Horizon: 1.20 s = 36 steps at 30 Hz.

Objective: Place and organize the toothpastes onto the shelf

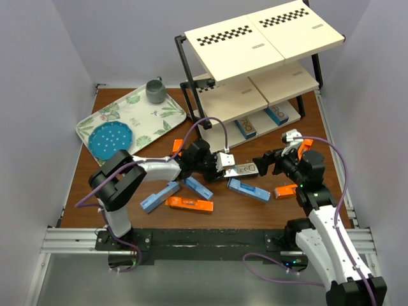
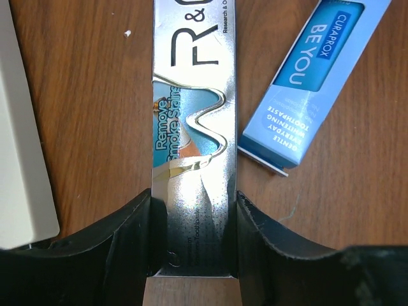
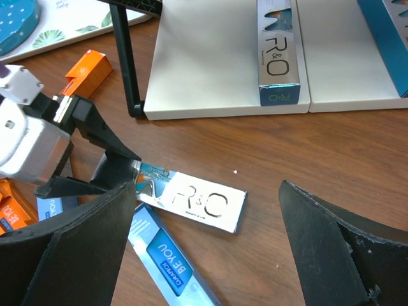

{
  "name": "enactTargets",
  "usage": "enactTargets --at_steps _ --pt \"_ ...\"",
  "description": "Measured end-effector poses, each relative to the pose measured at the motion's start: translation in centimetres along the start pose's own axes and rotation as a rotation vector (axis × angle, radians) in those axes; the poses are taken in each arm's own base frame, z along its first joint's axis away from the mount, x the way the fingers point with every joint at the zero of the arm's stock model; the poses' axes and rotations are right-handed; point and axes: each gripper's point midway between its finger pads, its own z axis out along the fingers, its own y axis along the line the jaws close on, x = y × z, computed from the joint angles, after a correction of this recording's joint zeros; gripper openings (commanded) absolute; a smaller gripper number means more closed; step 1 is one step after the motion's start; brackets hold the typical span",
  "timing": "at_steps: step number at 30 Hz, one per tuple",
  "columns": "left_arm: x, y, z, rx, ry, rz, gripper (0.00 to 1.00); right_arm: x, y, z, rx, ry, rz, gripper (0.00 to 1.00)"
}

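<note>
My left gripper (image 1: pixel 224 163) (image 2: pixel 194 197) is shut on the near end of a silver toothpaste carton (image 1: pixel 245 169) (image 2: pixel 194 95) (image 3: pixel 197 201), which lies flat on the wooden table. Both fingers press its long sides. Just to its right, my right gripper (image 1: pixel 268 159) (image 3: pixel 209 185) hangs open above the carton's far end. A blue toothpaste (image 1: pixel 248 189) (image 2: pixel 306 83) (image 3: pixel 169 258) lies beside it. More blue (image 1: pixel 199 187) and orange (image 1: pixel 189 203) cartons lie scattered on the table. The shelf (image 1: pixel 268 38) stands behind, with a silver carton (image 3: pixel 277 51) and another carton (image 1: pixel 277 115) on its bottom board (image 3: pixel 204 64).
A leaf-patterned tray (image 1: pixel 137 115) at the back left carries a blue plate (image 1: pixel 110 140) and a grey cup (image 1: pixel 155 90). An orange carton (image 1: pixel 285 191) lies near my right arm. The shelf's black leg (image 3: pixel 124 57) stands close to the left gripper.
</note>
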Motion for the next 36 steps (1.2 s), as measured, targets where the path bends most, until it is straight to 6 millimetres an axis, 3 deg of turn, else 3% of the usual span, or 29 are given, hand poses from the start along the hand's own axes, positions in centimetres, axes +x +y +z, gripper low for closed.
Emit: enactTargets --at_steps 9,18,27,36 --pt "-2.8 -0.3 -3.1 -0.027 -0.061 0.032 0.34 -1.4 0.7 -0.2 -0.008 0.001 0.096 0.98" --pt "-6.1 -1.1 -7.4 -0.034 -0.138 0.096 0.32 -1.6 3.4 1.4 -0.149 0.134 0.311 0.96" --pt "-4.9 -0.3 -10.8 -0.068 -0.129 0.091 0.31 -1.0 6.0 1.5 -0.319 0.269 0.367 0.96" --pt "-4.7 -0.8 -12.4 -0.088 -0.138 0.107 0.31 0.8 6.0 2.0 -0.333 0.372 0.489 0.91"
